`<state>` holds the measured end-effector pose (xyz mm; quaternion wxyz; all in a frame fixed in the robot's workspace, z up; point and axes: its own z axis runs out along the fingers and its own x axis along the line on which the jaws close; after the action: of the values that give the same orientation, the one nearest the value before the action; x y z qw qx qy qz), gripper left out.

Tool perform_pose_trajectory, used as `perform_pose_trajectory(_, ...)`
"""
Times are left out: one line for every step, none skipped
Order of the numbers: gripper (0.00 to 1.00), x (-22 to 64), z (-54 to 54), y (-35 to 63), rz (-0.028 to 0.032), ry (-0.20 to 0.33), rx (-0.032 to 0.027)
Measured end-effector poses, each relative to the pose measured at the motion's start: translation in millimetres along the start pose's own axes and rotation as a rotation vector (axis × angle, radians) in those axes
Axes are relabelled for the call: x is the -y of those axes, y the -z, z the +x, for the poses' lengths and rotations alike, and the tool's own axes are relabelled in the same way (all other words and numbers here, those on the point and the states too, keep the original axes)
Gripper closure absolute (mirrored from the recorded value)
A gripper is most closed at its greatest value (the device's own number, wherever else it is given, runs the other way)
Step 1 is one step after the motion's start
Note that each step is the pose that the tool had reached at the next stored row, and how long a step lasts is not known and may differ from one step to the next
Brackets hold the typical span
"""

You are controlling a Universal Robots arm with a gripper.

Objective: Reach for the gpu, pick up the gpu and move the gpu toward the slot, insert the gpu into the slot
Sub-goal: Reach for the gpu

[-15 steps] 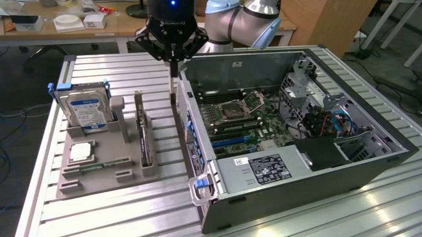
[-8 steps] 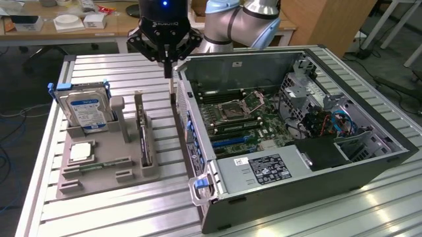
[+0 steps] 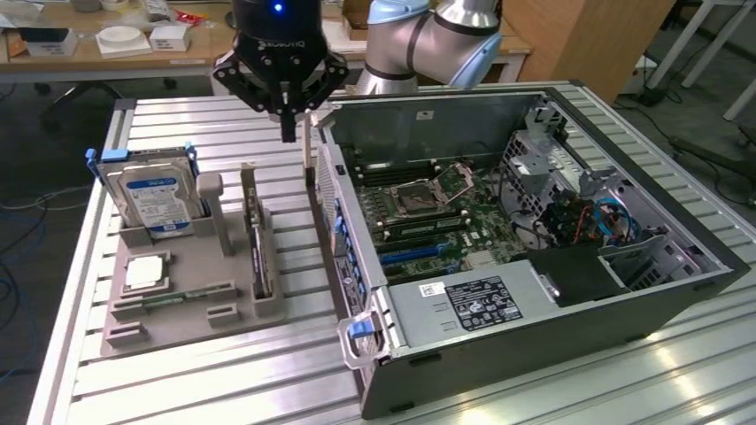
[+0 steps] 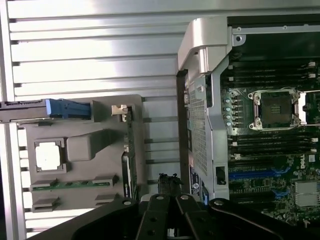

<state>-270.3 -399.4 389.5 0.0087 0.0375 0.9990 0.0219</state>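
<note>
Nearest you in the exterior view, the open black and silver metal computer case (image 3: 520, 301) is lying on its side on the ribbed aluminium table (image 3: 177, 124). It is exposing the green motherboard (image 3: 431, 217) and its blue expansion slots (image 3: 413, 251); you cannot tell which one is meant to receive the card.

Toward the exterior view's left, a grey moulded plastic holder (image 3: 177, 310) is carrying the loose parts. The silver blue-labelled hard drive (image 3: 159, 199) is standing upright at its far end, and the small square silver processor chip (image 3: 144, 272) is lying flat in a recess.

The gpu (image 3: 257, 252), a flat green circuit card, is standing on its long edge in the holder's groove nearest the case. In the wrist view you are seeing it edge-on (image 4: 128, 150), untouched.

The black linkage gripper (image 3: 287, 133) is hanging above the table, over the gap between holder and case. Its fingers are pressing together with nothing between them, and it is well apart from the gpu.

Judged from its build, the gpu is likely to feel light and stiff but fragile, with smooth faces that may slip under a weak pinch. You are best advised to take hold across its thickness at the bare upper edge. That grip is keeping you clear of the cooler, the small components and the contact edge sitting in the groove.
</note>
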Motion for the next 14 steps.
perform_pose_trajectory(0.9, 0.1, 1.7, -0.1, 0.0001, 0.0, -0.0005)
perform_pose_trajectory(0.9, 0.3, 3.4, -0.2, 0.0001, 0.0, -0.0009)
perform_pose_trajectory(0.9, 0.4, 5.1, -0.4, 0.0001, 0.0, -0.0013)
perform_pose_trajectory(0.9, 0.6, 7.1, -0.5, 0.0001, 0.0, -0.0017)
perform_pose_trajectory(0.9, 0.7, 9.0, -0.7, 0.0001, 0.0, -0.0021)
perform_pose_trajectory(0.9, 0.8, 10.8, -0.9, 0.0002, 0.0, -0.0027)
perform_pose_trajectory(0.9, 1.0, 12.4, -1.0, 0.0002, 0.0, -0.0034)
perform_pose_trajectory(0.9, 1.1, 14.0, -1.2, 0.0003, 0.0, -0.0039)
perform_pose_trajectory(0.9, 1.3, 15.6, -1.4, 0.0003, 0.0, -0.0045)
perform_pose_trajectory(0.9, 1.4, 17.1, -1.5, 0.0004, 0.0, -0.0052)
perform_pose_trajectory(0.9, 1.5, 18.7, -1.6, 0.0005, 0.0, -0.0058)
perform_pose_trajectory(0.9, 1.6, 20.3, -1.8, 0.0005, 0.0, -0.0067)
perform_pose_trajectory(0.9, 1.8, 21.7, -1.9, 0.0006, 0.0, -0.0074)
perform_pose_trajectory(0.9, 1.9, 23.1, -2.1, 0.0007, 0.0, -0.0082)
